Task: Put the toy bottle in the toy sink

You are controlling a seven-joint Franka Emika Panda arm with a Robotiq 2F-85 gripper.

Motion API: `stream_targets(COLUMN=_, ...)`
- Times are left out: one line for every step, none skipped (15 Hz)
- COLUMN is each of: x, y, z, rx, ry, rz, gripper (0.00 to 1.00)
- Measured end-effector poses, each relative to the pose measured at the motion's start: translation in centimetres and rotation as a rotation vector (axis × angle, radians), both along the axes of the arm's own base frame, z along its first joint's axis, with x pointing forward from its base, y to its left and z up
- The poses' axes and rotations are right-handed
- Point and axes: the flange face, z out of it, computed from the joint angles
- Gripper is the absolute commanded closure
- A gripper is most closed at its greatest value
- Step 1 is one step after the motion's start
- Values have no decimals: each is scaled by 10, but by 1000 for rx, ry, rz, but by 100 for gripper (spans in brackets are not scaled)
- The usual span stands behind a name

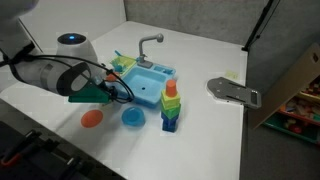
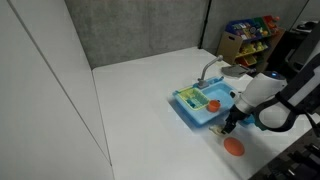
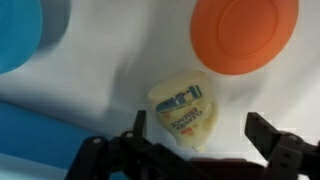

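Observation:
In the wrist view the toy bottle (image 3: 184, 113), pale yellow with a blue label, lies flat on the white table. My gripper (image 3: 197, 128) is open, with one finger on each side of the bottle and not touching it. The light blue toy sink (image 1: 160, 73) with its grey faucet (image 1: 150, 42) stands just beyond my gripper (image 1: 106, 93). In the first exterior view the gripper hides the bottle. The sink (image 2: 186, 104) lies beside my gripper (image 2: 231, 123).
An orange disc plate (image 3: 244, 34) (image 1: 92, 118) (image 2: 233, 146) and a round blue plate (image 1: 132, 117) (image 3: 14, 32) lie close to the bottle. Stacked colourful cups (image 1: 170, 105) stand by the sink. A grey flat object (image 1: 232, 92) lies near the table edge.

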Motion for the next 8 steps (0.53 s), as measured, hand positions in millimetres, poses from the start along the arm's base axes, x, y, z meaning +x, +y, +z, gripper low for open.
stream_targets(x=1, y=2, z=-1, rx=2, ry=-7, rz=12, gripper=0)
stream_targets(x=1, y=3, z=-3, rx=4, ry=-12, rz=23, gripper=0)
stream_targets(x=2, y=4, z=-4, rx=6, ry=-15, rz=32, gripper=0)
stream_targets(x=2, y=6, z=-6, rx=7, ry=-17, rz=42, gripper=0)
stream_targets(x=3, y=7, z=-8, rx=8, ry=-19, rz=49, gripper=0)
stream_targets(x=3, y=7, z=-10, rx=9, ry=-20, rz=56, gripper=0)
stream_targets(x=3, y=8, z=-11, rx=11, ry=-22, rz=61, gripper=0)
stream_targets(x=3, y=8, z=-13, rx=12, ry=-24, rz=64, gripper=0)
